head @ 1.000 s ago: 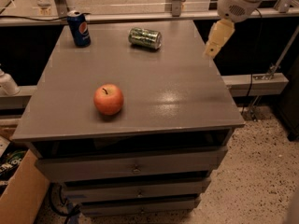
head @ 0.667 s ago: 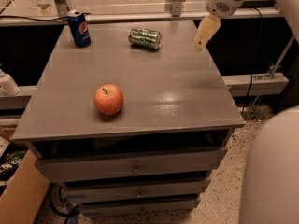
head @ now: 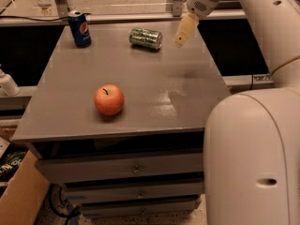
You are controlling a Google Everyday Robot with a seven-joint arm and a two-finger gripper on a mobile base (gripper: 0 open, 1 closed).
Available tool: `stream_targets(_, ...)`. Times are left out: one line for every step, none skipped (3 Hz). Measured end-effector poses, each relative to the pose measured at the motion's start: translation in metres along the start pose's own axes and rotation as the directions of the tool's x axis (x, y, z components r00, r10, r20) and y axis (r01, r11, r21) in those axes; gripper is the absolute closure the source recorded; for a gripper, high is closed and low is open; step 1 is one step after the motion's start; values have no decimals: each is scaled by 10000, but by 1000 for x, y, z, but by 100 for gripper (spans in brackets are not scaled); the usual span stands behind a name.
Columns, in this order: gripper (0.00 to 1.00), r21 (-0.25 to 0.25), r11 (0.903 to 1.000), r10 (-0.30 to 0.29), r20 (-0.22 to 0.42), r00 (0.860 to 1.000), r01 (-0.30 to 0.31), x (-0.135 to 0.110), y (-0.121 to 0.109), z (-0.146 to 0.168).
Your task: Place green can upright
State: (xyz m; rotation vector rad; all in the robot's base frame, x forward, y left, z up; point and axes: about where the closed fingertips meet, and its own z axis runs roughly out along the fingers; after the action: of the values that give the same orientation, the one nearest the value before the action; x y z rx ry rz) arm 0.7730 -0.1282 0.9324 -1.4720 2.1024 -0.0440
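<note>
Green can (head: pixel 146 38) lay on its side at the far middle of the tabletop (head: pixel 154 86), long axis running approx left-right and a bit askew, silver end facing right twd the gripper (head: pixel 183 30). Print on it too mottled to read. Gripper hung just right of the can, apart from it, over the far-right part of the tabletop; couldn't tell whether it was open or closed. Vs 1 s ago: gripper had come left from beyond the right edge; can hadn't moved. Blue can (head: pixel 79 28) stood upright at far left w/ Pepsi logo showing. Apple (head: pixel 108 99) sat near the front, well apart from both cans.
</note>
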Motion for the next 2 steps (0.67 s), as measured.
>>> stream_targets(0, -264, 9995, 191, 212, 9996, -185, -22, 3, 20)
stream_targets(0, -485, 9982, 380, 615, 9974, -351, -45, 8, 34)
